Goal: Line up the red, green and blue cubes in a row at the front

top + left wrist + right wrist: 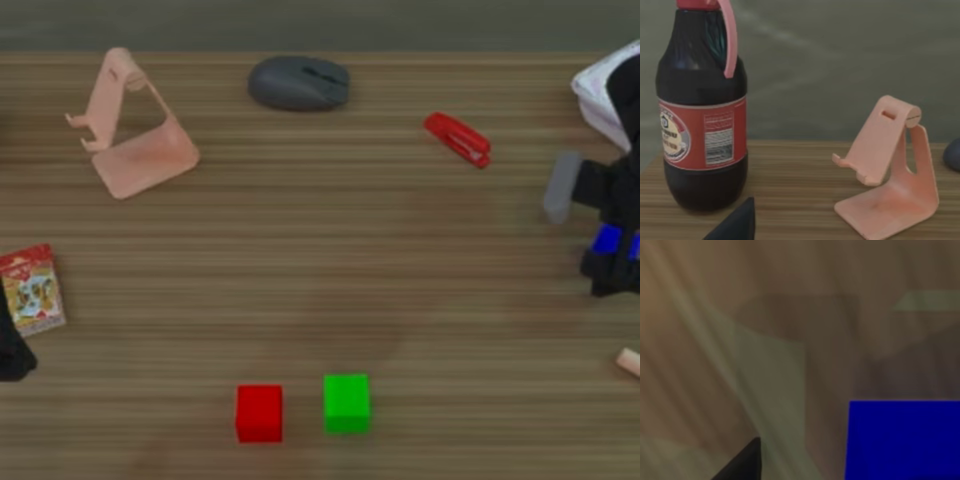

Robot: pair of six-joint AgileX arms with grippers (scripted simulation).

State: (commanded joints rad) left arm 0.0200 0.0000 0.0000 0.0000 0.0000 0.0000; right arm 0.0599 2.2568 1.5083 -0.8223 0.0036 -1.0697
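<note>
The red cube (pixel 259 412) and the green cube (pixel 347 402) sit side by side near the front edge, a small gap between them. At the right edge the blue cube (pixel 605 240) lies under my right gripper (pixel 612 252), showing between its dark parts. In the right wrist view the blue cube (pixel 902 440) is close and large. One dark fingertip (pixel 746 460) stands well apart from it, and the other finger is out of frame. The gripper is open and not closed on the cube. My left gripper (pixel 12 355) is parked open at the left edge; one fingertip (pixel 740 222) shows.
A pink phone stand (pixel 135 130) stands back left, a grey mouse (pixel 299 83) at the back middle, a red stapler (pixel 458 138) back right. A dark bottle with a red label (pixel 30 290) is beside the left arm. A white object (pixel 600 90) sits in the back right corner.
</note>
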